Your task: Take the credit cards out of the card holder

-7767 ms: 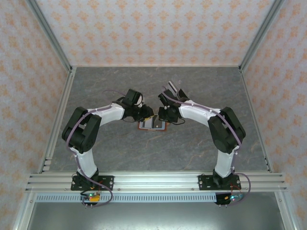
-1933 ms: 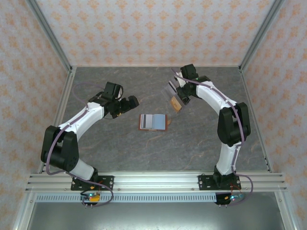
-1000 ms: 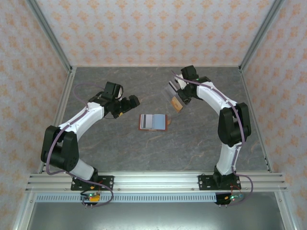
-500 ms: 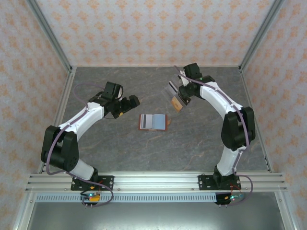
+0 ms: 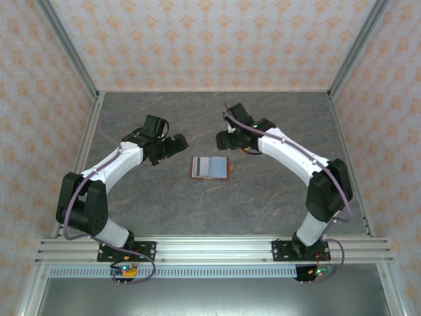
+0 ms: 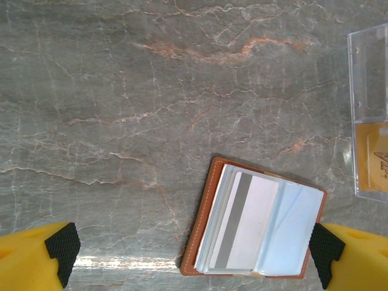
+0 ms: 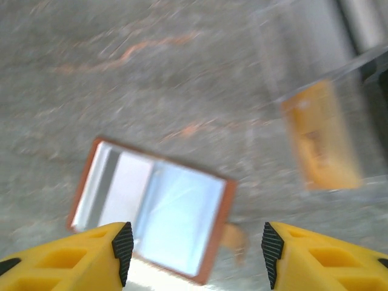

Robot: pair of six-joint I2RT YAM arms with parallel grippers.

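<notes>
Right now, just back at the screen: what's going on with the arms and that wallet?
The left gripper and right gripper hover open and empty over the grey marbled table. The small brown-rimmed bifold card holder lies opened flat on it, with a pale card with a grey stripe in one pocket. A clear plastic box holding a yellowish card lies beside it, gripped by neither.

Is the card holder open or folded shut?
Open. The card holder lies spread flat, its grey-blue inside facing up within the brown rim, a striped card showing in one half.
</notes>
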